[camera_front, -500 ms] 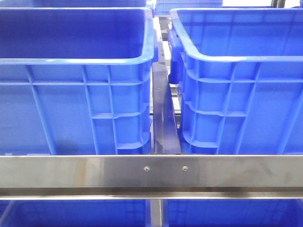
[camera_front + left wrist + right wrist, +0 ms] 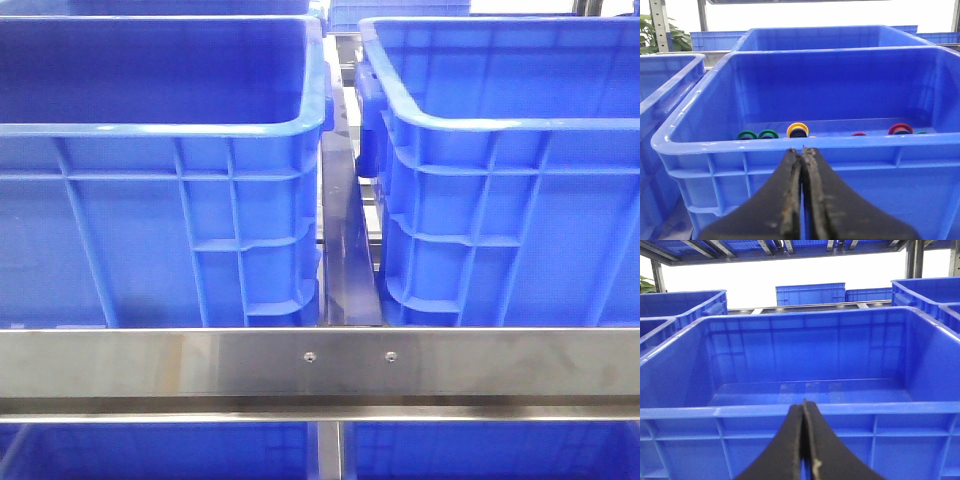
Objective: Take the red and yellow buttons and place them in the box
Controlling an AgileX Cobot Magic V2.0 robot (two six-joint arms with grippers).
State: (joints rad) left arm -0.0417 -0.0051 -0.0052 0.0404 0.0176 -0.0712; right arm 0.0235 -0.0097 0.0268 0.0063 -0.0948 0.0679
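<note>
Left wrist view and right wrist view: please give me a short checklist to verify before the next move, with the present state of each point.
1. Left hand empty and shut: ok.
2. Right hand empty and shut: ok.
3. Yellow button visible in the crate before the left hand: ok.
4. Red button visible in the same crate: ok.
5. Box before the right hand free to receive buttons: ok, nothing seen on its floor.
6. Left hand open for grasping: not ok, fingers together.
</note>
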